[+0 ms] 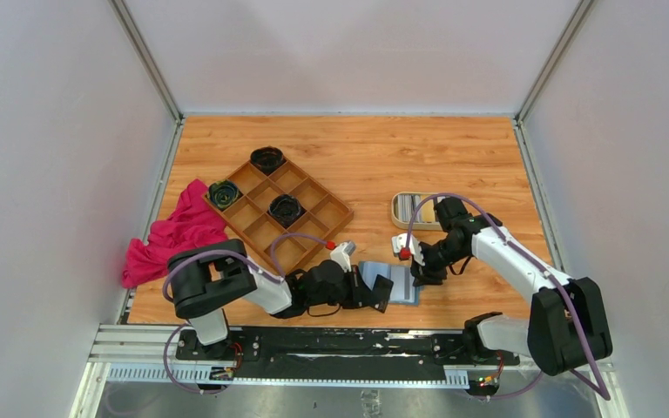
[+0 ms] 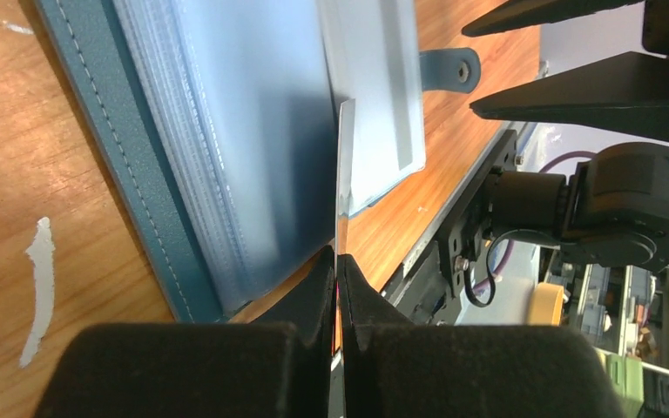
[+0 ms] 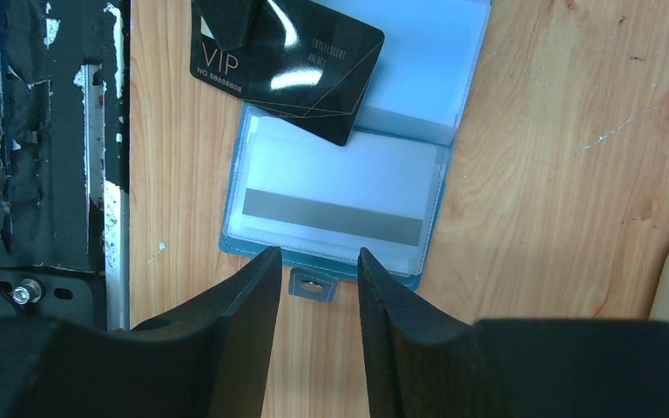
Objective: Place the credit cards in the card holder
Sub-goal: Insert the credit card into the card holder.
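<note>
Left gripper (image 2: 337, 261): clamped on dark card (image 3: 292, 65)
Right gripper (image 3: 318, 279): jaws apart above holder (image 3: 418, 78)
Risk: angled card could jam, shoving unpinned holder

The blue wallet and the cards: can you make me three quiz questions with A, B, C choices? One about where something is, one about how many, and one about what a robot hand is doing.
1. Where is the black card?
A) in a far corner
B) over the open card holder
C) on the floor

2. How many dark round things sit in the wooden tray?
A) one
B) three
C) six

3. What is the left hand doing?
A) open and empty
B) shut on nothing
C) shut on the black card

Answers:
1 B, the right wrist view shows it above the holder's pages.
2 B, the top view shows three filled compartments.
3 C, the left wrist view shows it pinching the card's edge.
</note>
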Available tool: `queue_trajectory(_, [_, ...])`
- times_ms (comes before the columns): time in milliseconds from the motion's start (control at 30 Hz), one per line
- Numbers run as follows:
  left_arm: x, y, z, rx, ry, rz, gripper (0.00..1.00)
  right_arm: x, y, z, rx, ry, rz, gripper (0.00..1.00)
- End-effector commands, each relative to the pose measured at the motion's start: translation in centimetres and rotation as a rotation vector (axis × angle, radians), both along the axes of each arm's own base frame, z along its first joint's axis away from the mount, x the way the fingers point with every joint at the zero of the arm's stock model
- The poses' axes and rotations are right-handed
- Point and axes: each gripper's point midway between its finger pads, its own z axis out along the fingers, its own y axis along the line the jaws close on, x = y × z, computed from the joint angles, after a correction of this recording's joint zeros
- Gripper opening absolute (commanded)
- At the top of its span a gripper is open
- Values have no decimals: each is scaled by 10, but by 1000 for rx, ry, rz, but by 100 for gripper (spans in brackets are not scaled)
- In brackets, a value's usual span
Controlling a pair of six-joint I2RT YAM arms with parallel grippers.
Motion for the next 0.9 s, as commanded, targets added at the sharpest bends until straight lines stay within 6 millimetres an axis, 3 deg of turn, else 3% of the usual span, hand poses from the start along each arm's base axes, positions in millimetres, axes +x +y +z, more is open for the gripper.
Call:
queue_trajectory(0, [-1,0,-10,32,37,-13,0,-6,-4,-7,-19,24,3,41])
queue_trajectory(333, [4,9,-12,70,37,20,0,-6,-4,-8,-25,24,9,40])
queue_trajectory(867, [5,3,-1,40,41,-11,0,-7,-3,-11,-40,22,15,39])
